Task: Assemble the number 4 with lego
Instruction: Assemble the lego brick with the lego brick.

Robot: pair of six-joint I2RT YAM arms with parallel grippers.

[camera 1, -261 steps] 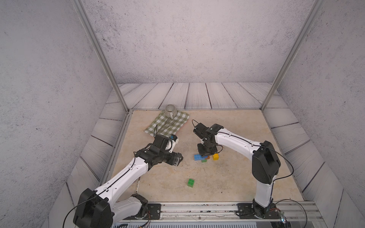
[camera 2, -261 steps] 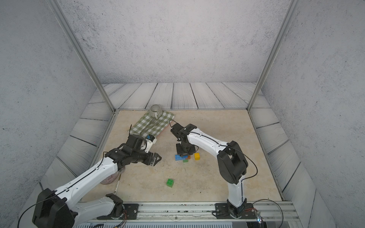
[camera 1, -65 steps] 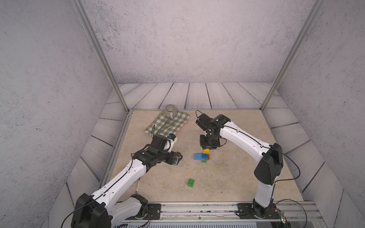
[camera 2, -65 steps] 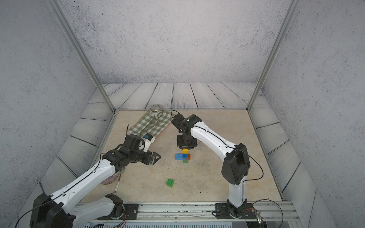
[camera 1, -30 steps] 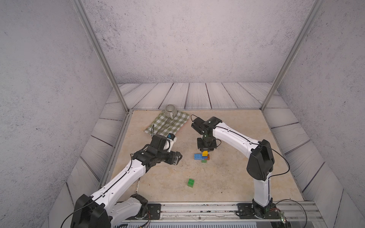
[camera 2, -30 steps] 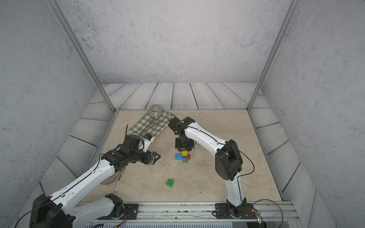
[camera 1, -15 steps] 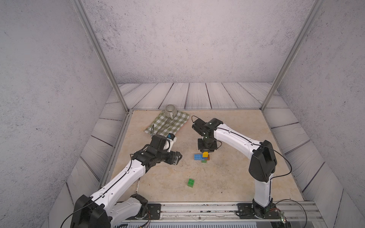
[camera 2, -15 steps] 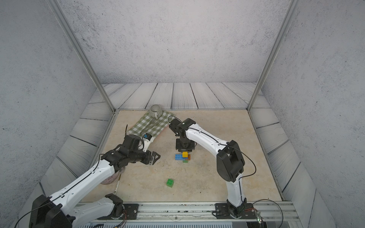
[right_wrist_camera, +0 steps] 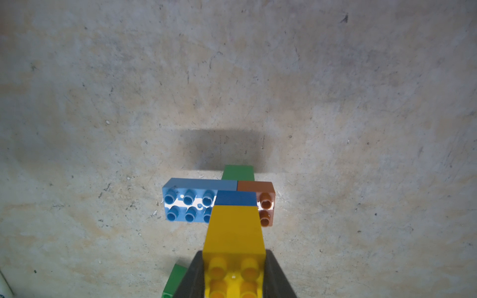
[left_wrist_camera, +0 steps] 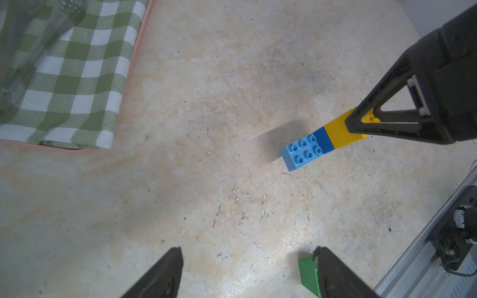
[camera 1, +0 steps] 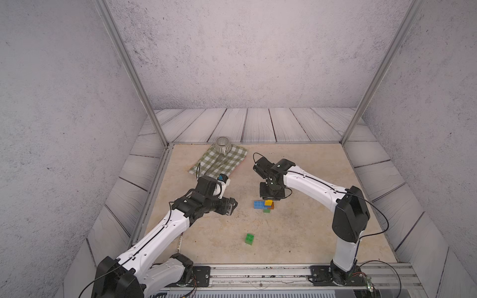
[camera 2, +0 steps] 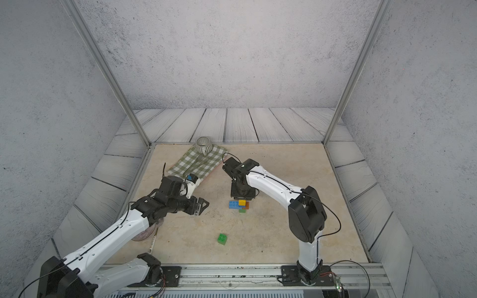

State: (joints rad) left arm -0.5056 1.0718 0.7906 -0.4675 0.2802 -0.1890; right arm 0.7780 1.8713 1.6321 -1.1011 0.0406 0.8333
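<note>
Jaws apart, the left gripper (left_wrist_camera: 247, 258) hangs at 9 o'clock of the half-built number 4 (camera 1: 259, 204), which sits mid-table. A loose green brick (camera 1: 249, 238) lies at its 7 o'clock. The right gripper (right_wrist_camera: 233, 273) pinches the yellow brick (right_wrist_camera: 233, 232) atop the dark blue brick (right_wrist_camera: 236, 198). The bricks look light, rigid and slick, so flat sides are the place to grip. The lower green brick (right_wrist_camera: 238, 172) is mostly hidden, and I cannot tell how fully the yellow one is seated.

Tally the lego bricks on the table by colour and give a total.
2 green: loose green brick, green brick in the build
1 yellow brick
1 dark blue brick
1 light blue brick
1 orange-brown brick
Total: 6
</note>
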